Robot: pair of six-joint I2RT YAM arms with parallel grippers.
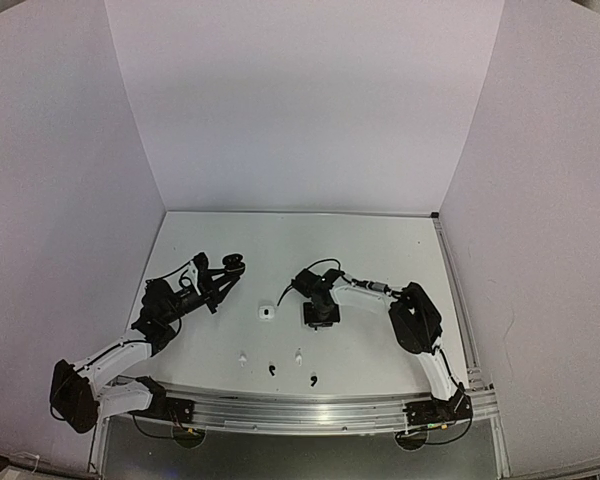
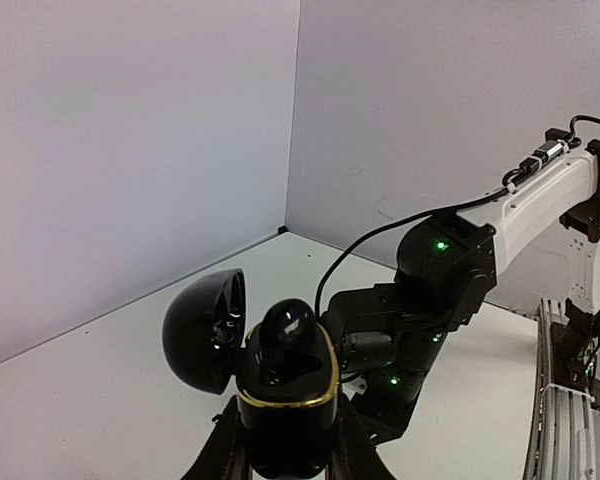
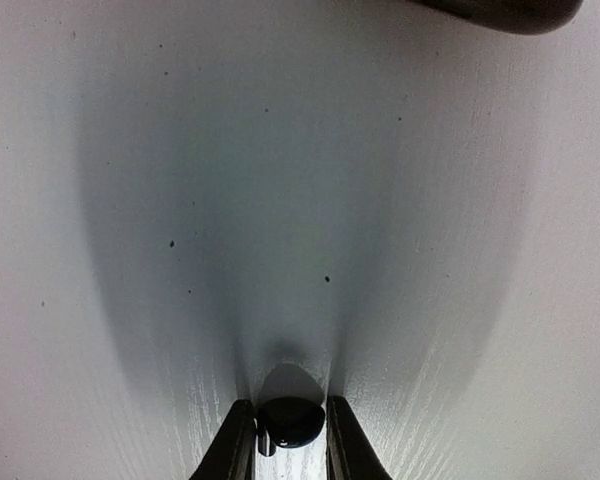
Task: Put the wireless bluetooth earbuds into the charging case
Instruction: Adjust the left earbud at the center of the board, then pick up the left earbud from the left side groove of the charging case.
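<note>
Left arm: the left fingers (image 2: 223, 452) are closed tight on the lower body of a black charging case (image 2: 285, 395) with a gold rim, one finger on each side. The case stands upright in the grip. Its lid (image 2: 202, 330) is swung open to the left. One black seated earbud (image 2: 283, 335) sits in the case mouth, with its rounded head standing above the rim. Whether the case bottom touches the tabletop (image 1: 380, 250) cannot be told; that part is out of the wrist view.

Right arm: the arm points straight down at the middle of the tabletop, just right of a small white object (image 1: 266, 313) that is too small to identify. In the wrist view the right fingers (image 3: 237, 445) stand narrowly apart with a black earbud (image 3: 290, 422) between them. Both inner faces meet the earbud's sides, so it is pinched. The tabletop lies close beneath. Whether the earbud rests on it or is raised slightly cannot be told.

Loose items, overhead view: four more lie in a row near the front edge of the tabletop, between the two arm bases. From the left they are a white earbud (image 1: 242, 356), a dark earbud (image 1: 271, 369), a second white earbud (image 1: 298, 355) and a second dark earbud (image 1: 313, 379). They lie apart from one another and well apart from both sets of fingers.
</note>
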